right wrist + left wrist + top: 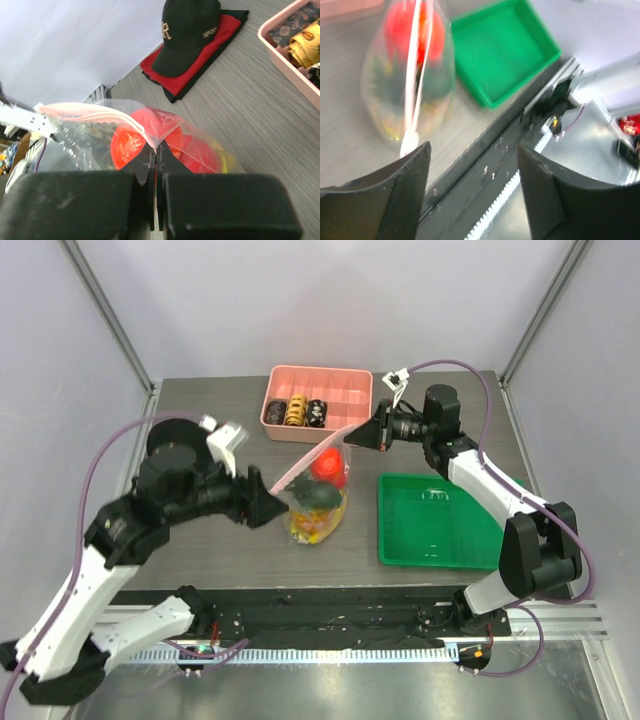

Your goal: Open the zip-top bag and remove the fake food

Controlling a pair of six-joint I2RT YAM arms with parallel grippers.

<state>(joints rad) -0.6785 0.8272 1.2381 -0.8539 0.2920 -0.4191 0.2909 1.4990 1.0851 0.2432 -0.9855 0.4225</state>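
Starting nearest the arms' bases, the left gripper is found on the near left of the worktop. Its jaws are spread wide with nothing between them, and they are pointed at the left side of the zip-top bag, close to it but apparently not touching.

The bag is placed at the middle of the worktop. Its near end appears to rest on the surface, and its far corner is lifted toward the right. Through the clear plastic the fake food can be made out: a red round fruit uppermost, a dark green piece below it, and yellow and orange shapes at the near end. All the fruit in view is inside the bag; none is seen lying on the worktop. Just right of the bag a green tray is set, and no fruit is seen in it.

Farther back, the right gripper is closed on a thin edge of the bag beside the pinkish zip strip, and that corner is held up by it.

Whether the zip has been parted cannot be told, since the left wrist view is blurred. By this judgement, opening is at most under way, and every piece is left to be removed.

At the far edge a pink box with small yellow and dark rolls of patterned cloth is seen. A black cap on a red cloth lies far left.
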